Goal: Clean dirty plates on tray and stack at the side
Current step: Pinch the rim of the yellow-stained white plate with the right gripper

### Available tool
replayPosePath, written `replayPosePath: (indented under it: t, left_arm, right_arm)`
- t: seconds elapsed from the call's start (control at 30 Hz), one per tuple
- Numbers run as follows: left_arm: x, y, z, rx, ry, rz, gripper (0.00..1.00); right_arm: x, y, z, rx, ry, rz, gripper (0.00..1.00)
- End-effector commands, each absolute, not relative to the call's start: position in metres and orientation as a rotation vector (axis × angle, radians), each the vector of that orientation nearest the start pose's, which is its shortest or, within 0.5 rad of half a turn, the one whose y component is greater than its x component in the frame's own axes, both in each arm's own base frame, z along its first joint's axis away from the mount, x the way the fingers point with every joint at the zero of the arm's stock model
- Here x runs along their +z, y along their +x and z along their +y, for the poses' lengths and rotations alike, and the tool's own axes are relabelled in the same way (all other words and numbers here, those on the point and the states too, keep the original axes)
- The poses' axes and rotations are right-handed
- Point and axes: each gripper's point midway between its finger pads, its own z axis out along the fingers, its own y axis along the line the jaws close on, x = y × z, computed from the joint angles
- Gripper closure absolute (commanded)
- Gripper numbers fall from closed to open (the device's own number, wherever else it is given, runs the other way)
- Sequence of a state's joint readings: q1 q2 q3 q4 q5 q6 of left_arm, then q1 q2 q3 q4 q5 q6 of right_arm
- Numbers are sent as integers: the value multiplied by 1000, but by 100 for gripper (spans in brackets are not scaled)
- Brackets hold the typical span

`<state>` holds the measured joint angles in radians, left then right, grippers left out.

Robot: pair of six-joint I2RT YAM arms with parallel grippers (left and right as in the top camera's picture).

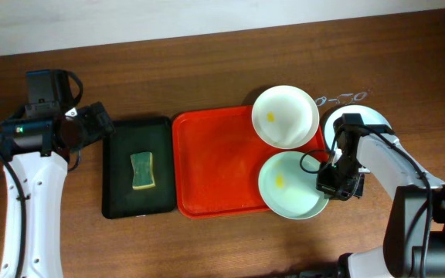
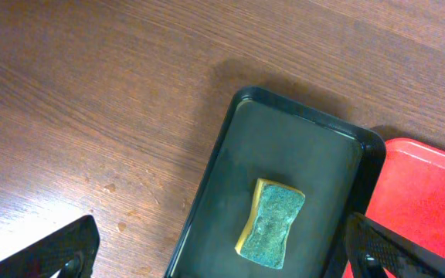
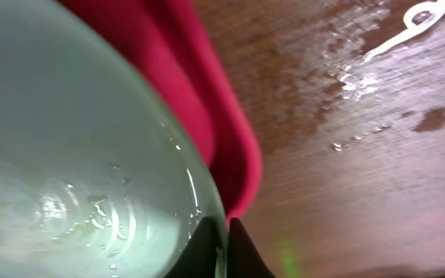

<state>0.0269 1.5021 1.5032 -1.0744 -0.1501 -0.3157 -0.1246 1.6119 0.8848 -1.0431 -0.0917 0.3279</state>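
Note:
On the red tray (image 1: 215,166) sit two dirty plates. A white one (image 1: 284,116) with a yellow smear is at the tray's far right corner. A pale green one (image 1: 290,184), also smeared yellow, lies at the near right and overhangs the rim. My right gripper (image 1: 329,174) is shut on the green plate's right rim. The right wrist view shows its fingers (image 3: 222,247) pinching the wet plate (image 3: 68,154) beside the tray edge (image 3: 215,108). A third, pale blue plate (image 1: 375,118) rests on the table right of the tray, partly under my right arm. My left gripper (image 1: 103,123) hangs open.
A black tray (image 1: 122,193) lies left of the red one and holds a green and yellow sponge (image 1: 142,171). The left wrist view looks down on that sponge (image 2: 273,224), between the wide-spread fingers. Water drops wet the table (image 3: 361,69) at the far right.

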Motion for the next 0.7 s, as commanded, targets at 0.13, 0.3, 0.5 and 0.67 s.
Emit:
replayPosePath:
  t: [0.13, 0.3, 0.5, 0.67]
  left_arm:
    - [227, 363, 37, 98, -517, 2563, 1]
    - [227, 363, 37, 98, -517, 2563, 1]
    - [227, 363, 37, 98, -517, 2563, 1]
    - [227, 363, 37, 98, -518, 2563, 1]
  right_arm:
    - [31, 214, 76, 676, 528, 3251, 96]
    - [34, 255, 143, 798, 338, 3072, 96]
    - [26, 299, 138, 361, 149, 2879, 96]
    - [29, 305, 144, 364, 123, 2849, 96]
